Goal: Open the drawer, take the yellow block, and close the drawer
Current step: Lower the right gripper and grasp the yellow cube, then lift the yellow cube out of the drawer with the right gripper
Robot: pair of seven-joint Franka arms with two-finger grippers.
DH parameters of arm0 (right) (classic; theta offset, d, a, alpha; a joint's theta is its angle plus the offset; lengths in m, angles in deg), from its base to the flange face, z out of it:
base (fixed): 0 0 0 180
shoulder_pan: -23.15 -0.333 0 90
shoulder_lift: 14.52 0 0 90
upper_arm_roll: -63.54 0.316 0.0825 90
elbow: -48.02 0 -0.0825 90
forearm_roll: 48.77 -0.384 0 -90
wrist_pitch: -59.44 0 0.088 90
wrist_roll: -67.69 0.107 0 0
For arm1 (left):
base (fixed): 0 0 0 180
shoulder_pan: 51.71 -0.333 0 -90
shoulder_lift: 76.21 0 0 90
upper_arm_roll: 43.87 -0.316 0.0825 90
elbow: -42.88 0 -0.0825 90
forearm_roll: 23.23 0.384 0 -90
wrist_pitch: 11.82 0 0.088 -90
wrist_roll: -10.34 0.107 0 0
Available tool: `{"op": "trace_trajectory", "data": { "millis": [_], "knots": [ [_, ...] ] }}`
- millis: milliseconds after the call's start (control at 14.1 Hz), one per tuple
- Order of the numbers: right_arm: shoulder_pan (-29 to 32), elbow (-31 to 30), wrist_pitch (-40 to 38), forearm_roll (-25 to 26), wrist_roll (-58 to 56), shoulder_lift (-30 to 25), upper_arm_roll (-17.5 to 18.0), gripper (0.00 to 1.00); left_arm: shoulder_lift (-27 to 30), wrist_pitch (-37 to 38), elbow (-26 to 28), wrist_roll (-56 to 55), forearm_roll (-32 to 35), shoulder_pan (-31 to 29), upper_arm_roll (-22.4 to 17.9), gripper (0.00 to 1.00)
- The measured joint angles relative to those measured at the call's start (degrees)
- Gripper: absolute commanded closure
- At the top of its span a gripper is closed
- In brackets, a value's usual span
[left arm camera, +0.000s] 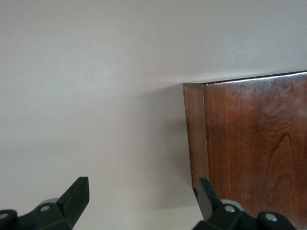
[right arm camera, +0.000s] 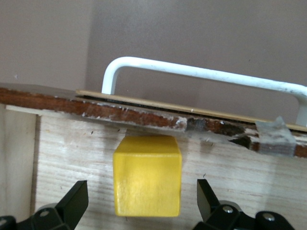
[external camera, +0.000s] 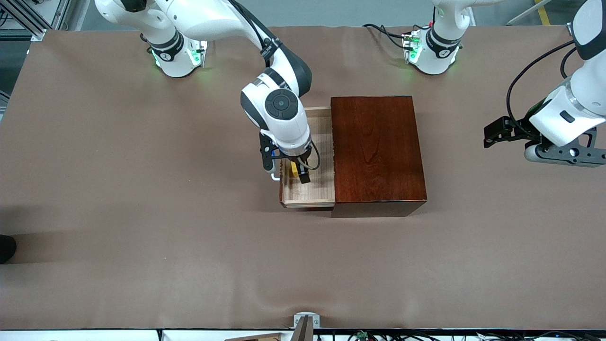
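The dark reddish-brown wooden box [external camera: 376, 147] stands mid-table. Its drawer [external camera: 319, 137] is pulled out toward the right arm's end and shows a pale wood floor [right arm camera: 240, 182]. The white bar handle [right arm camera: 206, 73] runs along the drawer's front wall and shows partly in the front view [external camera: 274, 176]. The yellow block [right arm camera: 147, 175] lies on the drawer floor against that front wall; a sliver of it shows in the front view [external camera: 294, 169]. My right gripper [right arm camera: 142, 201] is down in the drawer [external camera: 300, 174], open, one finger on each side of the block with gaps. My left gripper [external camera: 491, 134] waits open and empty above the table beside the box [left arm camera: 259, 143].
A brown cloth [external camera: 142, 213] covers the table. A small metal bracket [external camera: 306, 322] sits at the table edge nearest the camera. A dark object [external camera: 5, 247] pokes in at the right arm's end.
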State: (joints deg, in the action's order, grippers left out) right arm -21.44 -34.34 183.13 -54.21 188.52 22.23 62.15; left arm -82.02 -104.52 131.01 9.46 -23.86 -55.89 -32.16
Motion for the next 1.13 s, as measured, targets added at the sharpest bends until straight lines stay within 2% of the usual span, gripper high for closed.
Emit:
{"op": "trace_trajectory", "data": {
  "millis": [71, 142, 212, 283, 354, 708, 991, 1133],
  "knots": [
    [0.00, -0.13, 0.00, 0.03, 0.00, 0.05, -0.02, 0.00, 0.00, 0.00, 0.02, 0.00, 0.00, -0.01, -0.01, 0.00],
    [0.00, -0.26, -0.01, 0.05, 0.00, 0.08, -0.02, 0.21, 0.00, 0.00, 0.05, 0.00, 0.00, -0.05, -0.02, 0.00],
    [0.00, -0.42, -0.01, 0.06, 0.00, 0.09, -0.02, 0.56, 0.00, 0.00, 0.09, 0.00, 0.00, -0.13, -0.05, 0.00],
    [0.00, -0.52, 0.00, 0.07, 0.01, 0.09, -0.02, 0.86, 0.00, 0.00, 0.14, 0.00, 0.00, -0.18, -0.09, 0.00],
    [0.00, -0.57, 0.00, 0.08, 0.01, 0.09, -0.02, 1.00, 0.00, 0.00, 0.17, 0.00, 0.00, -0.22, -0.12, 0.00],
    [0.00, 0.02, 0.33, 0.09, 0.06, 0.06, -0.17, 1.00, -0.02, 0.00, 0.41, 0.00, 0.00, 0.82, -1.53, 0.00],
    [0.13, 3.71, -0.44, 0.10, 0.06, -0.50, -0.70, 1.00, -0.02, 0.00, 0.46, 0.00, 0.00, 7.47, -8.90, 0.00],
    [0.32, 5.32, -2.57, 0.10, 0.12, -1.15, -1.00, 1.00, -0.02, 0.00, 0.46, 0.00, 0.00, 7.89, -9.52, 0.00]
  ]
}}
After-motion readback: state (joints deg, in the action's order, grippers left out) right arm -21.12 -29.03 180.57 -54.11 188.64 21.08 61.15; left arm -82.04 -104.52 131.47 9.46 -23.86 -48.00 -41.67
